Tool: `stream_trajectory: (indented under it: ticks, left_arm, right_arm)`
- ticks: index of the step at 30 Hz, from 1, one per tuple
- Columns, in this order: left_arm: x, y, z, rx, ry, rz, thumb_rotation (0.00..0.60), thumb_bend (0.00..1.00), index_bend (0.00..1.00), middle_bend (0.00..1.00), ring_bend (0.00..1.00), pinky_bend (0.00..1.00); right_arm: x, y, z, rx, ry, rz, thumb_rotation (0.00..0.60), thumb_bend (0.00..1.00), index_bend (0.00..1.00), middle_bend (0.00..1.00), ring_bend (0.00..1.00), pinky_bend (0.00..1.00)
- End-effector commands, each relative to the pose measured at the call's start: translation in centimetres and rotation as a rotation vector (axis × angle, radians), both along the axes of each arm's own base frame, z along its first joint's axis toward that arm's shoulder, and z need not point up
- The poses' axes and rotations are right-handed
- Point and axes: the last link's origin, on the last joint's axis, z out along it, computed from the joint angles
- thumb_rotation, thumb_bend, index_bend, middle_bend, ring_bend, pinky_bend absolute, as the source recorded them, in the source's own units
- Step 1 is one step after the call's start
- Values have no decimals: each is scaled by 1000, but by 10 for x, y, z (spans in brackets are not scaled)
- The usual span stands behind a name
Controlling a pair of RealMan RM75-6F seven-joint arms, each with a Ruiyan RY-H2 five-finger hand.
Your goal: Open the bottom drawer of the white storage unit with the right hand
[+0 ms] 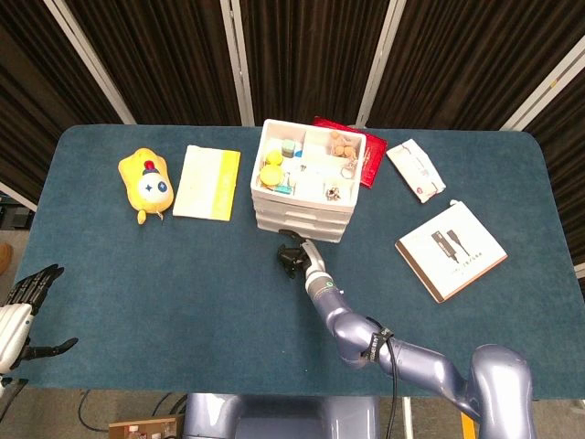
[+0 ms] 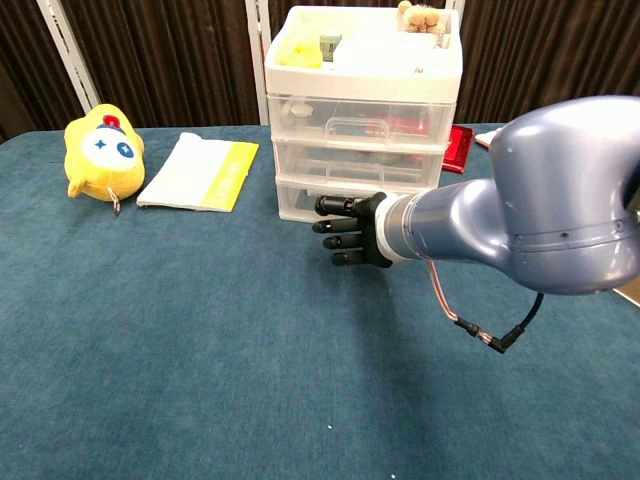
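The white storage unit (image 1: 306, 178) (image 2: 363, 110) stands at the table's back middle, with three shut drawers and an open top tray of small items. Its bottom drawer (image 1: 294, 227) (image 2: 303, 199) is pushed in. My right hand (image 1: 293, 253) (image 2: 349, 229) hovers just in front of that drawer's middle, fingers stretched out sideways and apart, holding nothing. The hand hides the drawer's handle, and I cannot tell whether it touches the drawer. My left hand (image 1: 29, 296) hangs off the table's near left corner with spread fingers and nothing in it.
A yellow plush toy (image 1: 146, 184) (image 2: 100, 155) and a white-and-yellow booklet (image 1: 207, 182) (image 2: 198, 171) lie left of the unit. A red packet (image 1: 369, 157) sits behind it. A white pouch (image 1: 417, 170) and a white box (image 1: 451, 250) lie to the right.
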Motion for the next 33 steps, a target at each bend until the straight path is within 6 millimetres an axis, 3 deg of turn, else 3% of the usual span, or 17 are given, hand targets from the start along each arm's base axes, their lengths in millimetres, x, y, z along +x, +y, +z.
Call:
stream_trajectory:
  ticks: [1, 18, 28, 33]
  left_arm:
    - [0, 0, 0, -2, 1, -1, 600, 9, 0, 0, 0, 0]
    - [2, -1, -1, -7, -6, -2, 600, 9, 0, 0, 0, 0]
    - [2, -1, -1, -9, -10, 0, 600, 9, 0, 0, 0, 0]
    - [2, -1, 0, -12, -14, 1, 600, 9, 0, 0, 0, 0]
  right_arm:
    - [-3, 1, 0, -2, -3, -20, 600, 717, 24, 797, 809, 889]
    - [-13, 10, 1, -17, 9, -86, 600, 721, 25, 797, 809, 889]
    - [-5, 8, 1, 17, -220, -198, 600, 744, 67, 795, 809, 889]
    - [-7, 2, -1, 1, -242, -216, 600, 755, 82, 795, 809, 889]
